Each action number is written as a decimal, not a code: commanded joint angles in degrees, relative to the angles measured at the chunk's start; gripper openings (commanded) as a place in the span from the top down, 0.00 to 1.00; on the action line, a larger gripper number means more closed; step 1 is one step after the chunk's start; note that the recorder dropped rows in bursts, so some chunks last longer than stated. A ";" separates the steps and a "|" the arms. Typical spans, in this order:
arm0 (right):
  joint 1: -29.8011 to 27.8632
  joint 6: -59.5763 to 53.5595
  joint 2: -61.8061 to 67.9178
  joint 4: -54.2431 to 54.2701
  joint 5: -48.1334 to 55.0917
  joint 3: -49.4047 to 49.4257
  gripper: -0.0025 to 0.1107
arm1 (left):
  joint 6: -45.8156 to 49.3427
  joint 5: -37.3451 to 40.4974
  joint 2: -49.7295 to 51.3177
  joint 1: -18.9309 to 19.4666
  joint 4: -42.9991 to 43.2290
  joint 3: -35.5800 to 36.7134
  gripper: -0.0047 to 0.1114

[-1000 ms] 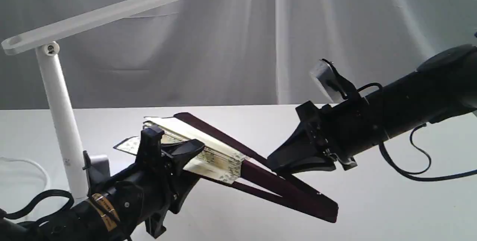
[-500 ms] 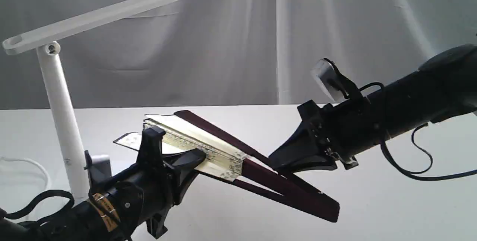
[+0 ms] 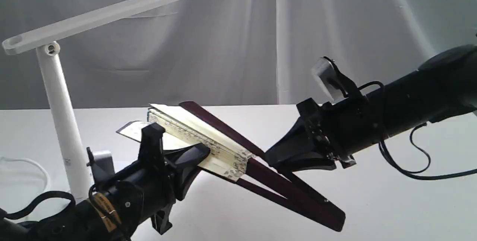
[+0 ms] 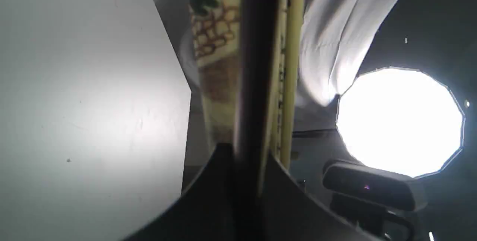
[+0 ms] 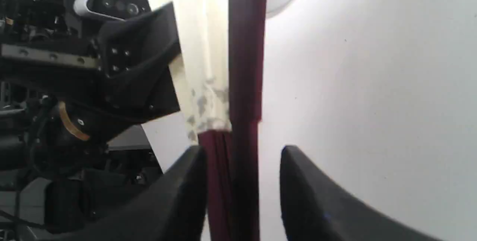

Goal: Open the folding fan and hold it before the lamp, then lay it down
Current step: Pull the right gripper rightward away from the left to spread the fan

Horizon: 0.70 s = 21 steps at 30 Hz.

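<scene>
The left arm holds the folding fan (image 3: 208, 140) up, over the white surface (image 3: 391, 203). It is tilted, with the paper end high on the lamp side and the pivot end low on the right. I cannot tell whether the pivot end touches the surface.

Fan: barely spread. The cream pleats are stacked tight, and one leaf is pulled a little off toward the lower left. The maroon ribs split into two bundles that meet at the pivot.

Left gripper (image 3: 173, 144): clamped on the paper end. In the left wrist view its fingers (image 4: 220, 181) press flat against a dark guard, with no gap visible.

Right gripper (image 3: 272, 161): straddles the bare ribs below the paper. In the right wrist view one finger (image 5: 186, 181) lies against the ribs, while a sliver of surface shows at the other. It is opening, not pinching.

Lamp (image 3: 61, 121): stands at far left. The post is slanted and the bar head angles up over the fan's paper end, well above it. The base is hidden behind the left arm. A white cord (image 3: 37, 168) lies beside it.
</scene>
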 commanded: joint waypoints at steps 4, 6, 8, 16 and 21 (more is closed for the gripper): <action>0.06 -0.85 -0.56 2.18 0.21 0.20 0.51 | -0.34 -4.13 -0.05 -0.32 3.30 -0.14 0.96; 0.06 -0.68 -0.56 2.90 -0.36 0.20 0.49 | -0.34 -5.51 -0.05 -0.32 3.44 -0.14 0.96; 0.06 -0.68 -0.56 5.88 -2.31 0.20 0.48 | -0.34 -5.51 -0.05 -0.32 3.55 -0.14 0.96; 0.06 -0.40 4.80 18.00 -2.99 0.10 0.48 | -0.86 -5.51 0.65 -0.32 7.03 -0.14 0.96; 0.06 -5.39 9.62 25.97 0.21 0.10 0.50 | -0.97 -5.51 0.65 -0.32 9.09 -0.14 0.96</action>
